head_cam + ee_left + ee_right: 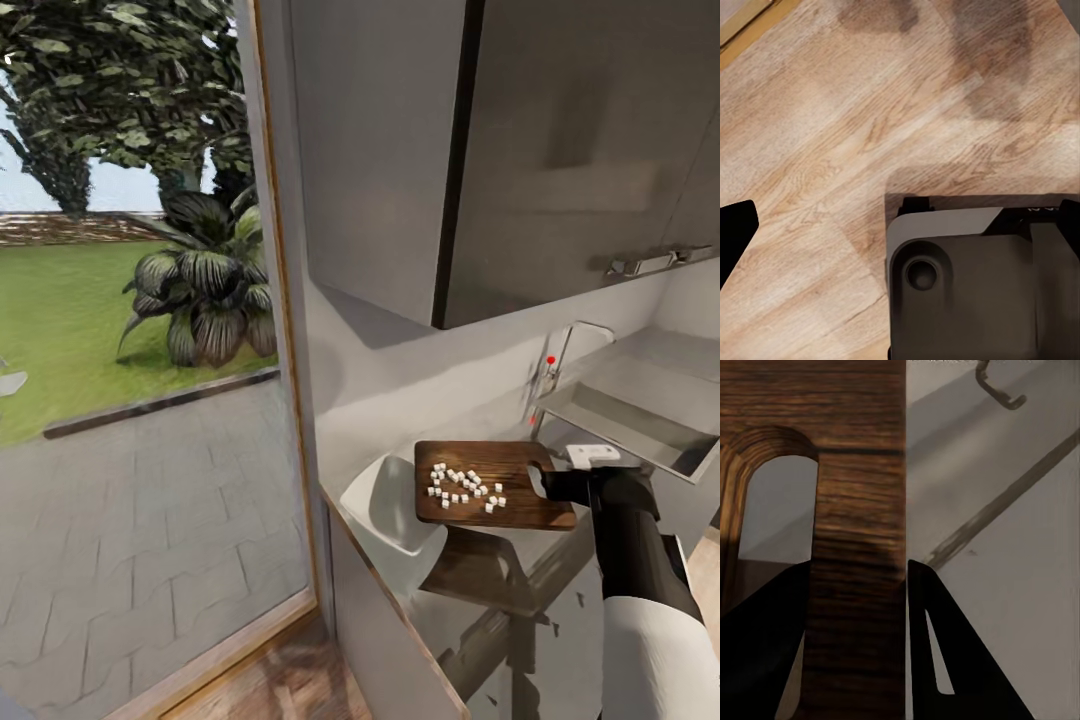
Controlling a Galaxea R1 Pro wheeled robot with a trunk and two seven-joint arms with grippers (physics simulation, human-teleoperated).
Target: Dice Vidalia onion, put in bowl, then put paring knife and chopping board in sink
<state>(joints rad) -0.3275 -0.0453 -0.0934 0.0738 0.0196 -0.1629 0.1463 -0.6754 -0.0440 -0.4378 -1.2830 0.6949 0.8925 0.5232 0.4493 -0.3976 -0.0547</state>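
Right pincer (556,484): clamped on the handle end of the chopping board (490,484); in the right wrist view the two dark fingers (960,660) sit on either side of the wood strip beside the slot hole (776,510).
Left pincer: open; the left wrist view gives two dark finger tips, wide apart at the picture's side edges, a grey robot part (975,285) and the wooden floor (855,112) below.
Chopping board position: held clear above the table (560,620), roughly level, its dark reflection visible in the grey surface underneath.
Board load: small white onion dice (465,485) scattered over the middle of the board; count too fine to read.
Bowl (395,515): white, just beside the board's far end, at the table corner next to the window frame; partly overlapped by the board, inside looks bare where it shows.
Sink (640,420): steel basin well apart from the board toward the right arm's side, cut off by the picture edge; interior only partly seen, contents unclear.
Faucet (565,355): curved chrome, red dot on it, standing between board and basin against the wall.
Paring knife: cannot be made out.
Wall cabinet (520,150): grey, overhead, upper part cropped.
Window (130,300): garden, plant and paving outside.
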